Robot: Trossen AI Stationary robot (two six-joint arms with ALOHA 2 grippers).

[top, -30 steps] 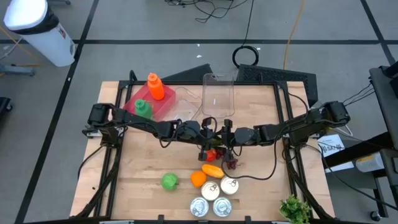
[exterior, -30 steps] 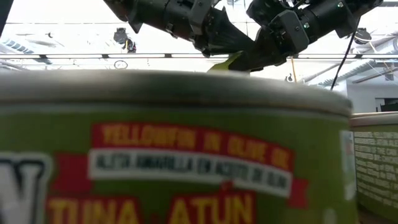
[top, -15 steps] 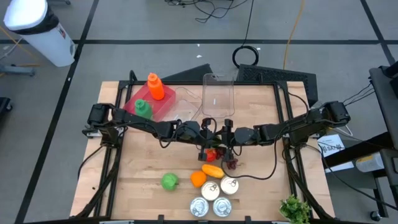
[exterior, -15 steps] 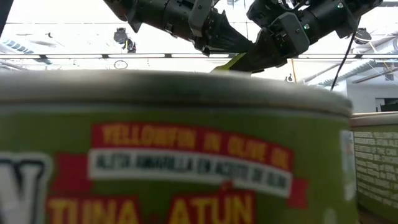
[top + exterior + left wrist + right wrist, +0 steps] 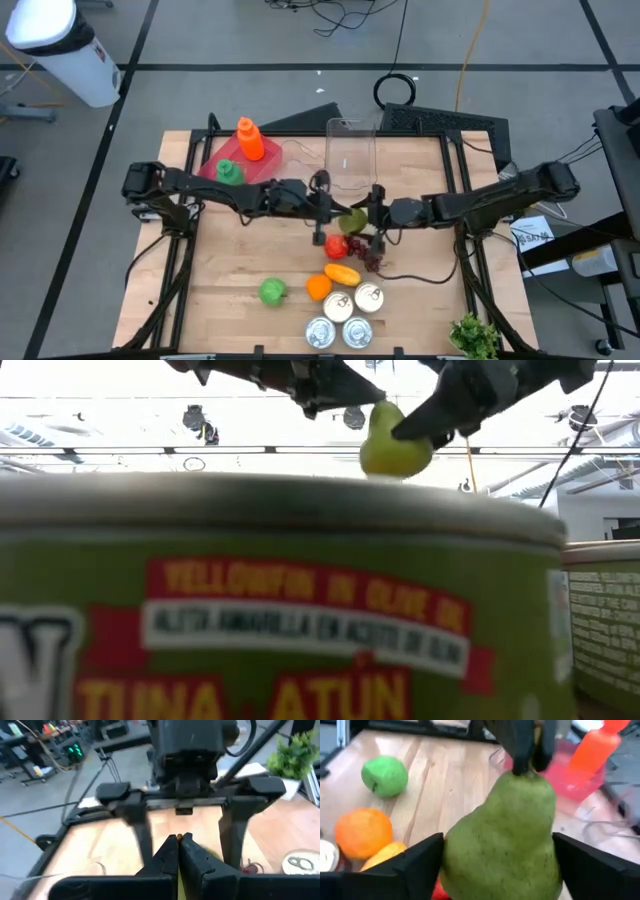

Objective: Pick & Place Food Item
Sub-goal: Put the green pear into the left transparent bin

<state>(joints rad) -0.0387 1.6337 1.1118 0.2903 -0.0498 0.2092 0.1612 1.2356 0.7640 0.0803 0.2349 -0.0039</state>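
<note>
**Here, a pear hangs by its stem between two end effectors**

Nearest the front edge of the table (image 5: 420, 310), the tuna cans (image 5: 340, 318) sit in a cluster; one of them fills most of the low view, so that view shows only what is lifted above its lid. Just behind the cans lie an orange (image 5: 318, 287), a yellow-orange item (image 5: 342, 272) and a green apple (image 5: 272, 291), apparently the stock of food waiting its turn.

Above the table's middle, the green pear (image 5: 352, 221) is off the wood. The left end effector (image 5: 322, 206) is clenched on the pear's narrow top, its dark fingers pinching the stem end in the right wrist view, so the fruit hangs bottom-down. The right end effector (image 5: 375, 215) has its fingers spread wide on either side of the pear's body, not visibly pressing it; I judge this a hand-over, with one arm carrying while the other lets go or prepares to take.

Farther back stand a clear container (image 5: 349, 153) and a red tray (image 5: 245, 165) bearing an orange bottle (image 5: 249, 139). Either seems a likely destination.
</note>
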